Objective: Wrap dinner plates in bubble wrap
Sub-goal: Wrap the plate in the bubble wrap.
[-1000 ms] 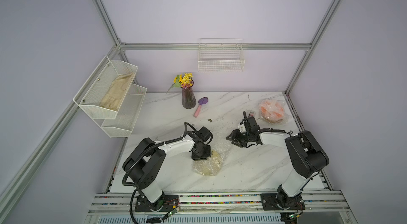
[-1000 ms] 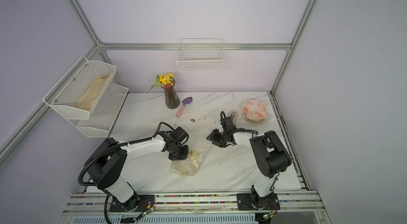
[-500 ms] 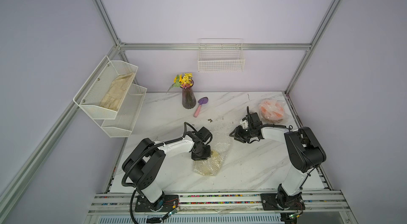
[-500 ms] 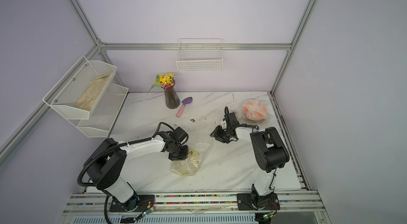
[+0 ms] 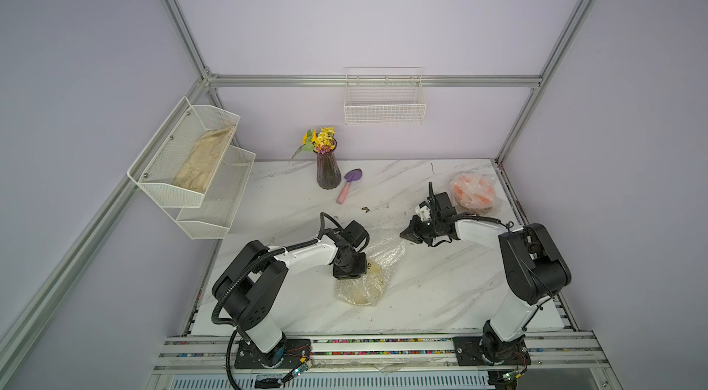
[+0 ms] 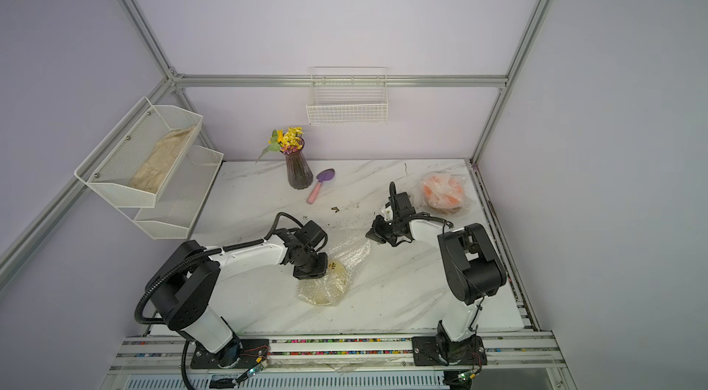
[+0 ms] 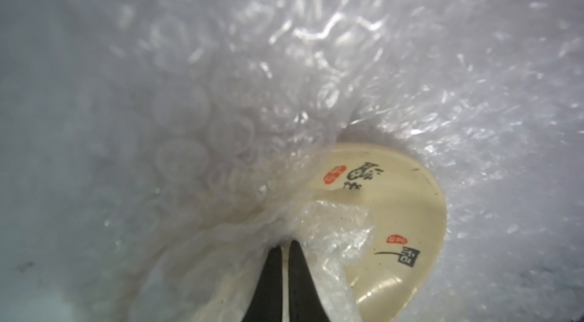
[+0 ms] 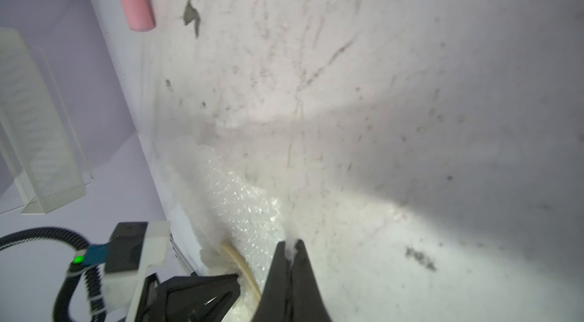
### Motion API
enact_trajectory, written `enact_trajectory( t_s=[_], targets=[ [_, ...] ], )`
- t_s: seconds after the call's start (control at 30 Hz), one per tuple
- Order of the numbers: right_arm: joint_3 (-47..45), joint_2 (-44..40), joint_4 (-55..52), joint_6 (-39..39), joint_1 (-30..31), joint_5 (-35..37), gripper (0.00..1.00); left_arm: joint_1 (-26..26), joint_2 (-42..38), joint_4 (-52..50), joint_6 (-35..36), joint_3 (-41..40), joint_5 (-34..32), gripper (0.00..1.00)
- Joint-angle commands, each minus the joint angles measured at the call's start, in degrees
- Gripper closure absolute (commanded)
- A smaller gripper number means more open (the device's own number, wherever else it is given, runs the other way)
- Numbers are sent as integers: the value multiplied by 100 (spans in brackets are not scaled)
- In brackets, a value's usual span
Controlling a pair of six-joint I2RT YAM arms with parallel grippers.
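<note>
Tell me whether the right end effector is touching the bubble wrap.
Touching. The right wrist view shows the right end effector closed, with an edge of the bubble wrap pinched between its tips.

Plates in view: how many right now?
2. A cream plate lies front-centre, half under bubble wrap, below the left gripper. An orange plate, wrapped, sits at the table's far right corner. More may be hidden beneath that bundle.
</note>
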Motion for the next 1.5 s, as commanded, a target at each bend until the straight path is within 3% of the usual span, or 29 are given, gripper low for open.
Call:
enact_trajectory(
  t_s=[0.0,0.27,0.43,0.53,0.7,0.9,1.0,1.17,1.33,1.47],
  targets=[
    [-21,-542,-435,224,367,150,100,-16,543,-271,67,-408,-352,92],
    [-869,-1164,329,1584,2004,474,100,-23,611,-163,62,-351,-343,92],
    [-1116,-507,1299,2258,2987,587,100,-15,645,-146,76,-293,-337,93],
    [-1028,4,1710,2422,3282,506,100,-9,603,-159,77,-269,-338,93],
    [-961,411,1529,2317,3333,581,100,-7,350,-249,59,-108,-360,92],
    [-963,465,1273,2228,3339,745,100,2,-647,-1071,-26,378,-621,89],
    [-887,416,1107,2145,3340,795,100,3,-1029,-1351,-262,182,-585,89],
    [-645,283,996,1975,3345,859,100,-7,-941,-528,-696,-635,199,91],
    [-199,-40,545,1478,3351,400,100,-7,-430,-541,-752,-674,94,95],
    [-276,133,689,1518,3397,26,100,-18,-379,-286,-886,-823,141,95]
  ],
)
